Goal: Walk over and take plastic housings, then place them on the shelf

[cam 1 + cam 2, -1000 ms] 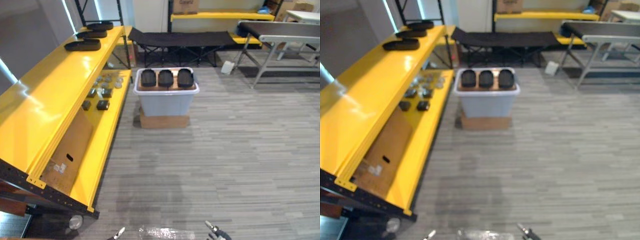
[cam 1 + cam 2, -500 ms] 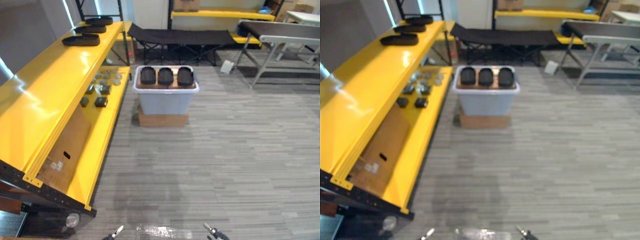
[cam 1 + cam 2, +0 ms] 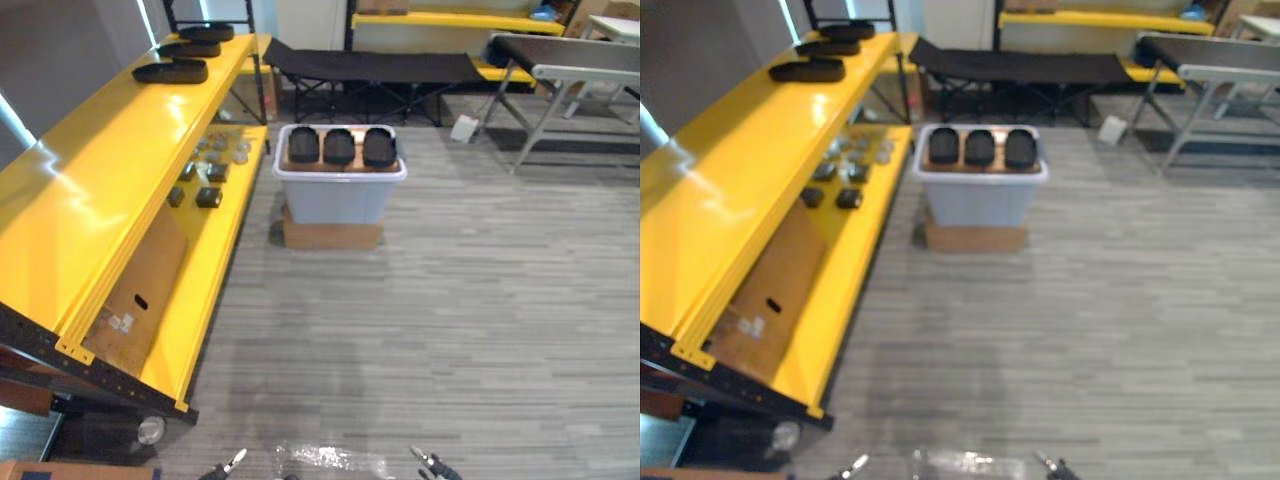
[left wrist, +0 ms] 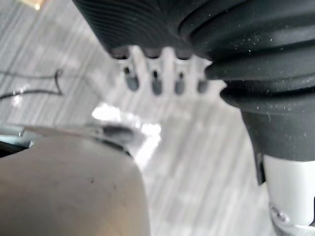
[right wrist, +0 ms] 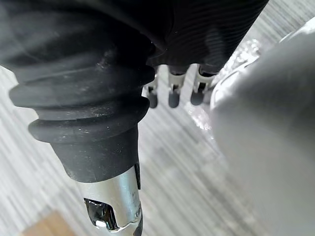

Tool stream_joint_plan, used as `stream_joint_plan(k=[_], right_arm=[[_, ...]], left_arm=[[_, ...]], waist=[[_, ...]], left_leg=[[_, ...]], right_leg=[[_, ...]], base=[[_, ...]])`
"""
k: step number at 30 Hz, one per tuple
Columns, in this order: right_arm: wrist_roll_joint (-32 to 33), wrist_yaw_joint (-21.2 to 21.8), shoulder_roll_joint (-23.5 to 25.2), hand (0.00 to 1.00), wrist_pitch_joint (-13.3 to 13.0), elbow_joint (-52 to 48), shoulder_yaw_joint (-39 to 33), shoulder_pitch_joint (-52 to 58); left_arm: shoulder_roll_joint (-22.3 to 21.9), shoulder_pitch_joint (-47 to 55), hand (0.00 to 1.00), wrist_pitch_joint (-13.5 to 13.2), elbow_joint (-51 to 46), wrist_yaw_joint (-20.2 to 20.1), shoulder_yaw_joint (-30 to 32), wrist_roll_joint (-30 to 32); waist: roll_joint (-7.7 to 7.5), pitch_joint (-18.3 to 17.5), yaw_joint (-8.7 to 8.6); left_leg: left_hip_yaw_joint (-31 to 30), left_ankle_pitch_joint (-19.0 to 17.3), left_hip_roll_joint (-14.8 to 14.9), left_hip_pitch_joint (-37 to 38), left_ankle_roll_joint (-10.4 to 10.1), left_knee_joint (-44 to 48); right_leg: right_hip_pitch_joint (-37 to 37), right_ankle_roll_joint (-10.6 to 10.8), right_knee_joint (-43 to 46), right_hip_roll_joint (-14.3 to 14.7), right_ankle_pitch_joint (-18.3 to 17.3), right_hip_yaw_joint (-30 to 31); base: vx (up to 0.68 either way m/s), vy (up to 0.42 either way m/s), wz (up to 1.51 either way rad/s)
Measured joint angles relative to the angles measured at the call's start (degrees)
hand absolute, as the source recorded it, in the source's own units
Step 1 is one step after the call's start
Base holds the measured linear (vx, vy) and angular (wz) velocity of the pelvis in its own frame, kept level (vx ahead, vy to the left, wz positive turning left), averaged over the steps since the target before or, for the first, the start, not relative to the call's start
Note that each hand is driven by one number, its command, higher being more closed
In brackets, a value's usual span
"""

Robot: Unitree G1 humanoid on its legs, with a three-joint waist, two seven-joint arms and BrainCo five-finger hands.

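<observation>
We're standing well back on the grey striped carpet floor (image 3: pixel 450 320), and both hands are idle for a plain reason: there's nothing to hold yet. Our left hand (image 4: pixel 156 83) hangs with its fingers straight and empty. Our right hand (image 5: pixel 172 96) is the same, loose and pointing at the floor.

The three black oval plastic housings (image 3: pixel 338 146) we want lie side by side across the top of the pale grey plastic tub (image 3: pixel 340 200). It's raised on a flat brown cardboard box (image 3: pixel 332 236), a handy picking height, we'd say.

Just left runs the long yellow metal shelf (image 3: pixel 110 170). Three matching dark housings (image 3: pixel 170 71) sit at its far end, likely the drop spot. Small dark parts (image 3: pixel 208 197) and a cardboard box (image 3: pixel 140 290) rest on its lower deck. Beyond stand a black folding cot (image 3: pixel 370 66) and a grey metal worktop (image 3: pixel 590 72).
</observation>
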Motion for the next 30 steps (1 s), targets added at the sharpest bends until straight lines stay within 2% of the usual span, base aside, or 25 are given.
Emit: stream_joint_plan(k=[1, 2, 4, 7, 8, 9, 10, 11, 12, 14, 15, 16, 17, 18, 19, 20, 21, 22, 24, 25, 26, 27, 28, 29, 30], right_arm=[[0.3, -0.1, -0.3, 0.00, -0.1, -0.5, -0.1, -0.2], [1.0, 0.1, -0.3, 0.00, -0.3, -1.5, 0.1, -0.3], [1.2, 0.2, 1.1, 0.00, 0.1, -1.2, 0.1, -0.2], [1.2, 0.4, 1.9, 0.00, 0.3, -0.8, -1.2, 0.4], [1.0, 0.5, 2.1, 0.00, 0.7, -0.3, -2.0, 1.2], [0.9, 0.6, 2.1, 0.00, 1.0, -0.3, -2.5, 1.7], [-0.3, 0.6, 2.4, 0.00, 1.5, -0.2, -3.7, 3.4], [-1.2, 0.7, 3.0, 0.00, 1.9, -0.2, -4.8, 5.1], [-1.3, 0.7, 3.3, 0.00, 1.9, -0.2, -5.2, 5.9], [-2.4, 0.7, 3.6, 0.00, 2.6, 0.2, -6.1, 7.6], [-2.6, 0.8, 3.5, 0.00, 2.7, 0.7, -6.3, 7.5], [-2.7, 1.4, 2.3, 0.00, 2.6, 0.5, -6.7, 7.5], [-3.2, 1.1, 1.3, 0.00, 2.3, 0.9, -6.8, 6.7], [-3.4, 1.1, 0.8, 0.00, 2.1, 0.8, -6.7, 6.3], [-3.6, 1.1, -0.4, 0.00, 1.3, 0.7, -6.7, 5.1], [-4.0, 1.1, -1.2, 0.00, 0.5, 0.7, -6.7, 4.2], [-4.9, 1.1, -1.8, 0.00, -0.4, 0.8, -6.6, 2.8], [-5.1, 1.2, -2.1, 0.00, -0.7, 0.7, -6.6, 2.1], [-5.0, 1.2, -2.9, 0.00, -2.7, 0.4, -6.6, -2.3], [-5.0, 1.2, -3.1, 0.00, -2.9, 0.0, -6.6, -3.2], [-5.0, 1.2, -3.0, 0.00, -3.3, -1.3, -6.4, -4.8], [-4.9, 1.2, -2.9, 0.00, -3.7, -2.2, -5.7, -5.1], [-4.8, 1.2, -2.9, 0.00, -3.8, -2.2, -5.3, -5.0], [-4.1, 1.3, -2.9, 0.00, -3.8, -2.5, -3.5, -4.9], [-3.2, 1.3, -2.4, 0.00, -3.7, -2.6, -1.8, -5.0]], left_arm=[[0.1, -0.2, 0.00, 0.1, 0.0, 0.2, -0.3, 0.4], [0.6, -0.5, 0.00, 0.5, 0.1, 1.1, -0.3, 1.5], [1.4, -1.1, 0.00, 0.5, 0.1, 1.5, -0.2, 1.5], [1.8, -2.4, 0.00, 0.9, 0.2, 2.3, 0.0, 1.5], [1.6, -3.0, 0.00, 1.0, 0.3, 2.4, 0.6, 1.4], [1.4, -3.1, 0.00, 1.0, 0.3, 2.4, 1.1, 1.3], [0.5, -3.3, 0.00, 0.9, 0.2, 2.7, 2.8, 0.8], [-0.3, -3.3, 0.00, 0.8, 0.0, 2.7, 4.3, 0.2], [-0.7, -3.3, 0.00, 0.6, -0.1, 2.7, 4.9, -0.5], [-2.2, -3.0, 0.00, 0.0, -0.7, 3.0, 7.0, -2.4], [-2.7, -3.0, 0.00, 0.0, -0.7, 3.3, 7.5, -3.0], [-3.5, -1.7, 0.00, -0.1, -1.2, 3.6, 8.1, -3.8], [-4.5, -1.1, 0.00, 0.0, -1.9, 3.9, 9.3, -4.6], [-5.0, -0.8, 0.00, -0.1, -2.8, 4.0, 10.5, -5.6], [-5.7, -1.2, 0.00, -0.8, -3.0, 4.6, 12.3, -5.8], [-5.9, -1.4, 0.00, -1.1, -3.9, 4.7, 13.3, -5.8], [-5.9, -1.6, 0.00, -1.2, -4.4, 4.7, 13.5, -5.8], [-5.9, -1.6, 0.00, -1.2, -4.5, 4.7, 13.4, -5.7], [-7.0, -1.6, 0.00, -1.2, -4.7, 4.0, 12.6, -4.3], [-7.3, -1.6, 0.00, -1.3, -4.9, 3.7, 12.6, -4.7], [-7.0, -1.6, 0.00, -1.8, -5.1, 3.1, 12.2, -4.4], [-6.8, -1.5, 0.00, -2.4, -5.1, 3.0, 12.2, -3.4], [-6.5, -1.2, 0.00, -2.6, -5.1, 3.0, 12.2, -3.0], [-6.4, -0.1, 0.00, -2.5, -5.0, 2.8, 12.2, -1.7], [-5.4, 0.6, 0.00, -2.5, -4.4, 2.6, 12.5, -0.8]], waist=[[0.09, 0.1, -0.08], [0.35, 1.3, -0.36], [-0.76, 1.3, -0.42], [-1.31, 1.6, -0.64], [-1.30, 1.6, -1.09], [-1.33, 1.6, -1.30], [-1.30, 1.6, -1.42], [-1.31, 1.6, -1.52], [-1.32, 1.6, -1.53], [-1.22, 1.5, -1.51], [-0.58, 1.5, -1.56], [1.46, 0.7, -1.89], [2.15, -0.1, -1.56], [2.34, -0.2, -1.46], [3.17, 0.3, -1.32], [4.15, 1.0, -1.27], [4.14, 2.0, -0.95], [4.15, 2.1, -0.51], [4.23, 2.1, 1.33], [4.24, 2.1, 1.70], [4.26, 2.1, 2.01], [4.49, 2.4, 2.38], [4.52, 2.4, 3.10], [4.16, 2.3, 4.33], [2.83, 2.3, 4.40]], left_leg=[[0.0, 0.4, 0.4, 0.5, 0.7, 0.2], [-0.2, 0.3, 1.5, 2.3, 0.9, 0.3], [-0.3, -0.2, 3.5, 3.0, 0.1, 0.3], [0.0, -1.1, 5.0, 3.2, -1.3, 0.3], [0.2, -1.6, 5.2, 3.6, -2.1, 0.3], [0.5, -2.0, 5.2, 4.0, -2.7, 0.3], [1.4, -2.9, 5.1, 5.1, -4.1, 0.3], [1.6, -4.7, 5.2, 6.2, -5.5, 1.7], [1.6, -6.0, 5.4, 6.4, -5.9, 3.0], [2.0, -11.9, 6.6, 6.7, -7.8, 8.4], [2.1, -13.4, 7.6, 6.6, -8.3, 9.9], [2.6, -15.1, 10.7, 6.1, -10.1, 13.4], [2.7, -15.6, 13.9, 2.3, -11.5, 22.7], [2.5, -14.7, 15.7, -1.1, -11.7, 29.9], [0.7, -12.4, 19.3, -7.3, -10.1, 44.0], [0.4, -12.5, 21.7, -10.4, -10.3, 51.9], [-0.2, -12.5, 22.0, -12.3, -10.3, 56.5], [-0.3, -12.6, 21.3, -13.0, -10.2, 56.4], [-0.4, -13.0, 15.3, -17.1, -9.3, 47.4], [-0.6, -12.9, 13.5, -18.4, -9.2, 43.0], [-2.5, -10.7, 10.0, -20.5, -8.6, 31.7], [-5.2, -5.0, 7.5, -21.7, -7.6, 21.3], [-6.3, -1.8, 6.9, -21.6, -7.3, 19.3], [-6.5, 3.0, 6.4, -20.4, -6.1, 18.5], [-6.3, 2.5, 5.3, -20.2, -3.0, 19.5]], right_leg=[[-2.3, -0.2, 5.1, -0.6, 0.1, 0.3], [-5.3, -3.0, 11.7, -1.1, -2.5, 1.7], [-6.6, -2.9, 8.5, 1.3, -4.4, 3.1], [-9.8, -2.1, -2.5, 4.0, -1.9, 5.9], [-10.6, -2.6, -7.3, 4.6, 1.6, 7.0], [-10.9, -2.8, -9.1, 4.7, 3.1, 7.7], [-11.2, -3.2, -10.9, 4.7, 5.3, 7.9], [-11.2, -4.0, -10.9, 4.7, 6.4, 7.9], [-11.2, -4.5, -10.6, 4.7, 6.7, 7.9], [-11.3, -6.7, -6.5, 4.8, 6.0, 7.9], [-11.8, -7.2, -4.9, 5.3, 7.1, 7.9], [-12.2, -8.2, -2.3, 7.5, 6.2, 7.5], [-11.8, -9.5, -2.5, 9.6, 4.5, 7.1], [-11.2, -9.9, -3.1, 10.1, 4.5, 7.0], [-8.4, -10.9, -5.3, 11.3, 4.4, 6.3], [-5.0, -11.0, -7.2, 12.7, 4.4, 5.9], [-0.1, -11.3, -10.1, 13.1, 4.1, 6.0], [1.8, -11.5, -11.2, 12.9, 4.0, 6.3], [6.2, -11.7, -14.6, 11.0, 3.7, 8.4], [6.4, -11.4, -14.9, 10.5, 3.5, 8.9], [6.5, -10.7, -15.0, 9.7, 2.6, 9.3], [7.4, -10.1, -15.0, 9.6, 1.4, 9.3], [8.0, -10.1, -15.0, 9.6, 0.5, 9.7], [8.8, -9.1, -14.9, 9.5, -1.1, 11.0], [9.1, -8.2, -13.9, 8.2, -3.0, 11.6]], base=[[0.13, 0.123, 0.10], [0.14, 0.103, 0.14], [0.14, 0.056, 0.16], [0.12, 0.003, -0.08], [0.16, -0.009, -0.11], [0.20, -0.036, -0.14], [0.21, -0.070, -0.18], [0.21, -0.088, -0.16], [0.24, -0.125, -0.13], [0.29, -0.182, -0.13], [0.33, -0.231, -0.09], [0.44, -0.235, -0.10], [0.45, -0.258, -0.12], [0.47, -0.293, -0.06], [0.44, -0.321, 0.06], [0.54, -0.346, 0.10], [0.46, -0.249, 0.02], [0.42, -0.185, -0.18], [0.35, -0.077, -0.42], [0.34, 0.053, -0.39], [0.33, 0.124, -0.16], [0.27, 0.117, -0.14], [0.31, 0.169, -0.26], [0.33, 0.179, -0.28], [0.41, 0.202, -0.20]])
